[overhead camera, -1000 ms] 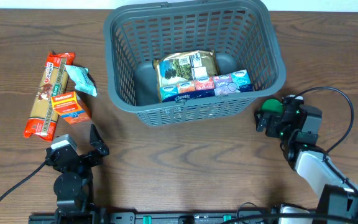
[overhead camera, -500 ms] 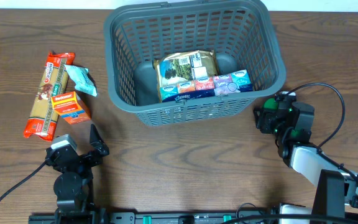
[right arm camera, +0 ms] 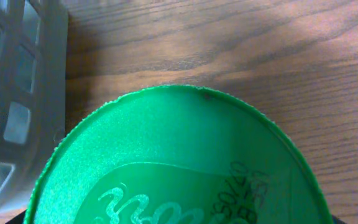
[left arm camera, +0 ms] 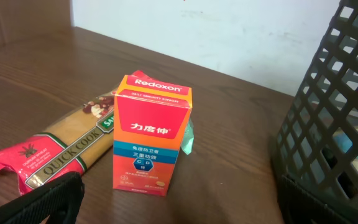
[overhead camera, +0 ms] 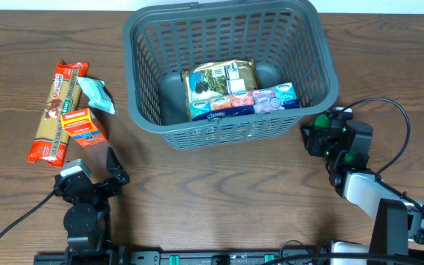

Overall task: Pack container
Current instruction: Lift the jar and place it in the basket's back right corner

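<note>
The dark grey slatted basket [overhead camera: 135, 66] stands at the table's back middle and holds a green-gold bag [overhead camera: 219, 79] and blue tissue packs [overhead camera: 245, 103]. My right gripper [overhead camera: 328, 136] sits just off the basket's front right corner, shut on a green-lidded jar [overhead camera: 319, 123]. The lid [right arm camera: 179, 162] fills the right wrist view, with the basket wall [right arm camera: 17, 93] at its left. My left gripper [overhead camera: 94, 184] is open and empty near the front edge. It faces an orange Redoxon box [left arm camera: 153, 134].
Left of the basket lie a long pasta pack [overhead camera: 56, 110], the orange box [overhead camera: 84, 126] and a small teal packet [overhead camera: 96, 94]. The left wrist view shows the pasta pack [left arm camera: 61, 149] and the basket corner [left arm camera: 334, 124] at the right. Cables trail off both arms.
My right gripper has moved a little left and up toward the basket's corner, now covering most of the green lid. The left arm has not moved.
</note>
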